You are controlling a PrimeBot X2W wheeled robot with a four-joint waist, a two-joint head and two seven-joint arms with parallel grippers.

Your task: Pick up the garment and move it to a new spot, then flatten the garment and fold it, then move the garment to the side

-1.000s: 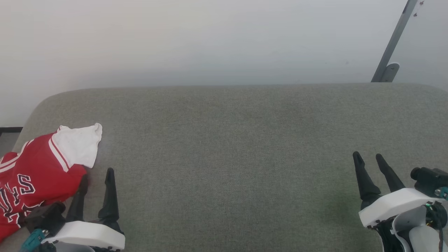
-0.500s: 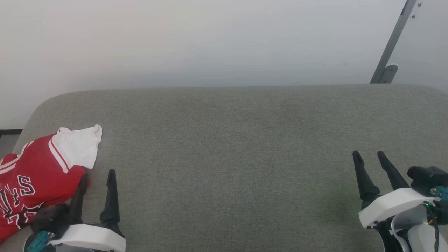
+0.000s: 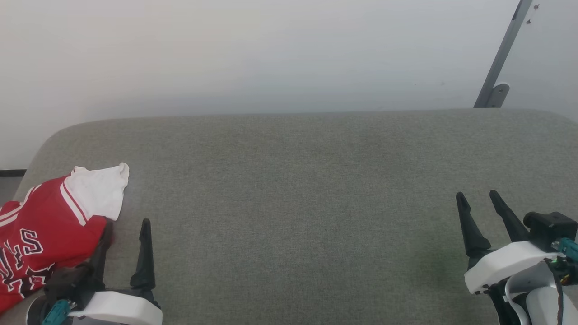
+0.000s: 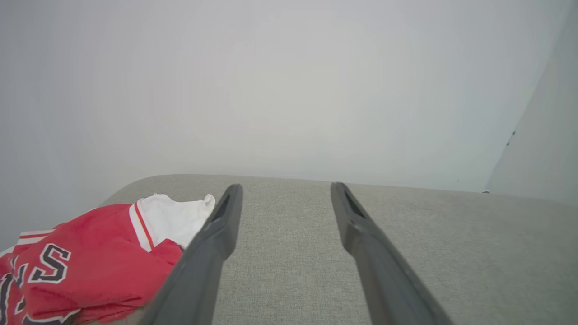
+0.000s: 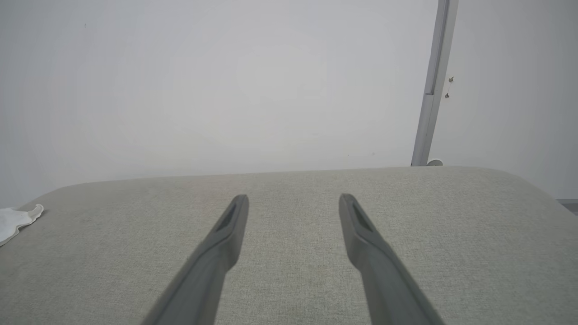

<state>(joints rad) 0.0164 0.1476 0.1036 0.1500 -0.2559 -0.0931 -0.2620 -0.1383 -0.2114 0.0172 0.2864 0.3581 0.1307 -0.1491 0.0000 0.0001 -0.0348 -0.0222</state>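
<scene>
Where grey cushion [image 3: 293, 180] meets white wall [image 3: 271, 54], garment [image 3: 45, 225] bunched left

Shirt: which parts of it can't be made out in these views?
- Head view: the shirt runs off the left edge, so its lettering is partly cut off. The left gripper covers its near corner.
- Left wrist view: the left and bottom edges cut it off. A finger hides its right border, so contact cannot be told.
- Right wrist view: the left edge cuts off all but a white sleeve tip.
</scene>
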